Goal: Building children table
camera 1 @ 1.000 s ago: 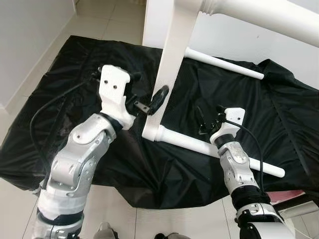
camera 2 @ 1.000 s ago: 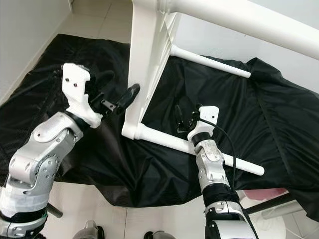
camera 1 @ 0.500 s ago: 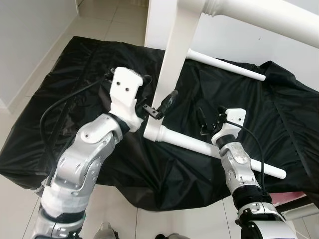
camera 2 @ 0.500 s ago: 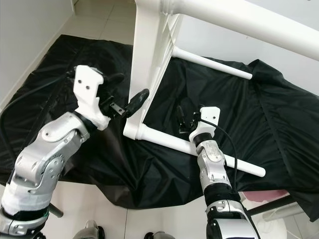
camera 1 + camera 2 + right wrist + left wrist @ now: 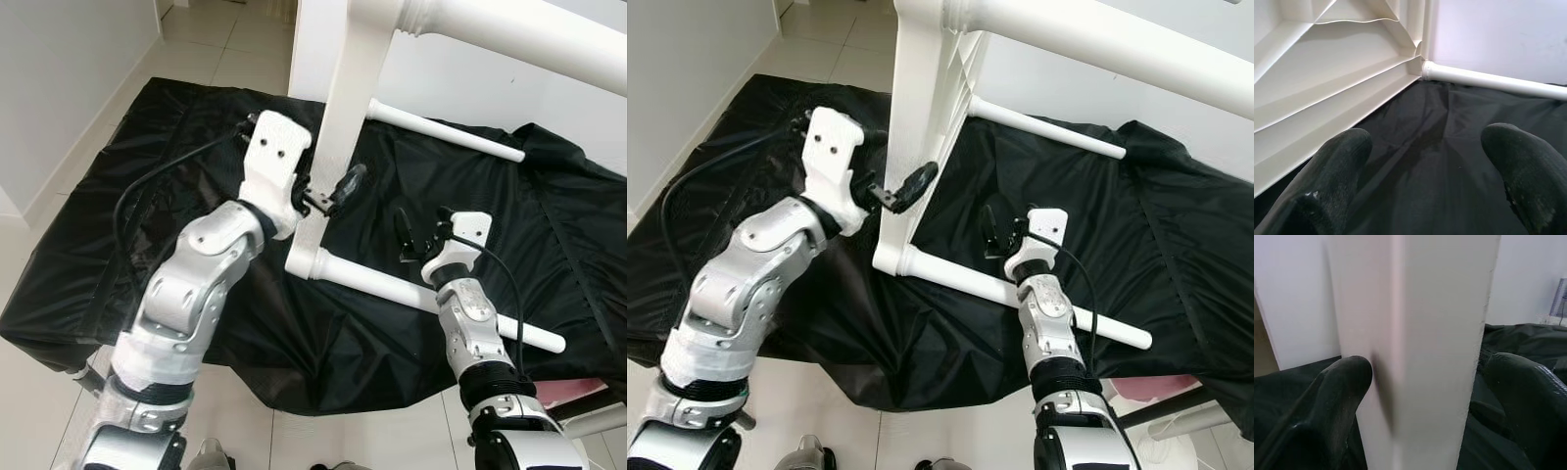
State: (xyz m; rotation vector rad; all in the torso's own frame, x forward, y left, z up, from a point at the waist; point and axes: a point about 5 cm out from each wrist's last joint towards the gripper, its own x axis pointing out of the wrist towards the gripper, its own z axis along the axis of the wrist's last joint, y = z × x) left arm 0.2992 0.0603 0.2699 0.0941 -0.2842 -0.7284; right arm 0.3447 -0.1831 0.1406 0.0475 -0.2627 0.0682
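A black sheet (image 5: 549, 245) is spread over a raised work table on the pale tiled floor (image 5: 211, 44), and the white children's table (image 5: 343, 147) lies tipped on its side on it, legs sticking out over the cloth. The left claw (image 5: 328, 191) straddles the table's flat edge panel, fingers (image 5: 1334, 396) spread either side, not visibly gripping. The right claw (image 5: 416, 235) hangs wide apart over the sheet just beside the table's lower leg (image 5: 431, 299). No readable writing anywhere.

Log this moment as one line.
left gripper: open, straddling white table frame | right gripper: open, over black sheet
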